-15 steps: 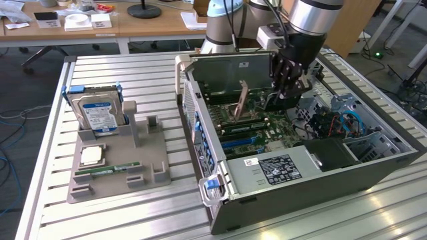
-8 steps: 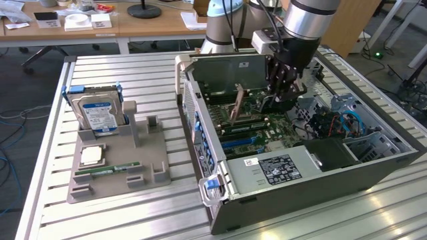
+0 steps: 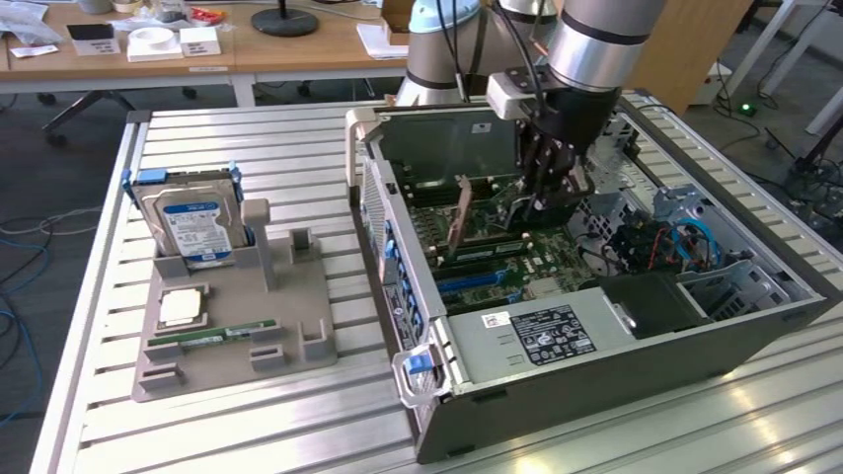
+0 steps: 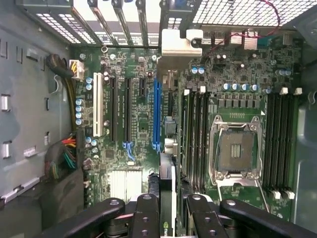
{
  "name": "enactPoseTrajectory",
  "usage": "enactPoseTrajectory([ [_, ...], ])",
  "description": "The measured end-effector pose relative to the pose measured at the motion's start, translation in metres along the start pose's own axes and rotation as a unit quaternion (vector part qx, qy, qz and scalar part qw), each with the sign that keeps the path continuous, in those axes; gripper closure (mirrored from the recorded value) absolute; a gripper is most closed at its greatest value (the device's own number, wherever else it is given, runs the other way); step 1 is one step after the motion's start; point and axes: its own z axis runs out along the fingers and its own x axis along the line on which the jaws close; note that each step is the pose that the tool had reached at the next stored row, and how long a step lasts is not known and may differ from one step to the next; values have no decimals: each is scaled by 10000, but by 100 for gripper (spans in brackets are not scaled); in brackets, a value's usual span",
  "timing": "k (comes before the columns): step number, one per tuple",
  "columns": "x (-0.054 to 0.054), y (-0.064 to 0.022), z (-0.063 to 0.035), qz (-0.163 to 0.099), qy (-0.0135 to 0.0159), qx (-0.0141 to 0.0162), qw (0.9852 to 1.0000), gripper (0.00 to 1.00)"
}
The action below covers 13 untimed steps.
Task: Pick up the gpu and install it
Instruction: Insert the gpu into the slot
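Gripper (image 3: pixel 551 193) at work inside an open computer case (image 3: pixel 593 390), which lies on its side on the slatted metal counter (image 3: pixel 264 148). I am watching from the off-arm camera as the arm reaches down from above into the middle of the case, over the green motherboard (image 4: pixel 138 129).

On the wrist camera, the black fingers (image 4: pixel 147 213) are clenched on the gpu (image 4: pixel 167 181), one on each face of the card. I see the dark board edge-on, running away from the fingers toward the slotted back wall of the case. Its silvery bracket (image 4: pixel 176 42) sits at that far end, close to the row of rear openings. The card hangs directly over the line of expansion slots, just beside the long blue slot (image 4: pixel 157 114). From this angle I cannot tell for certain whether its lower edge is touching a slot or is held just above one. The bare processor socket (image 4: pixel 236 151) lies to the other side of the card, flanked by rows of black memory slots.

Toward the exterior view's left, well apart from the case, a grey holder (image 3: pixel 270 291) rests on the counter. A blue-and-white-labelled hard drive (image 3: pixel 195 222) stands upright in it, with a small square chip (image 3: pixel 181 308) and a slim green memory stick (image 3: pixel 211 336) lying flat in front.
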Motion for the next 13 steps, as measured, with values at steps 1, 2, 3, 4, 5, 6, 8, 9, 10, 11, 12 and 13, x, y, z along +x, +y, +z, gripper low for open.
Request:
enactPoseTrajectory([
  [1, 1, 11, 11, 0, -1, 1, 10000, 74],
  [2, 1, 23, 24, 0, -1, 2, 10000, 74],
  [3, 1, 34, 36, 0, -2, 4, 10000, 74],
  [4, 1, 43, 44, 0, -1, 5, 10000, 74],
  [5, 2, 46, 48, 0, -1, 5, 10000, 74],
  [6, 2, 47, 49, 0, -1, 4, 10000, 74],
  [8, 2, 49, 59, 0, -3, 5, 10000, 74],
  [9, 2, 53, 71, 1, -3, 5, 10000, 74],
  [10, 2, 57, 89, 1, -2, 5, 10000, 74],
  [11, 3, 59, 107, 0, -3, 5, 10000, 74],
  [12, 3, 62, 125, 0, -2, 5, 10000, 74],
  [13, 4, 64, 142, 0, -3, 5, 10000, 74],
])
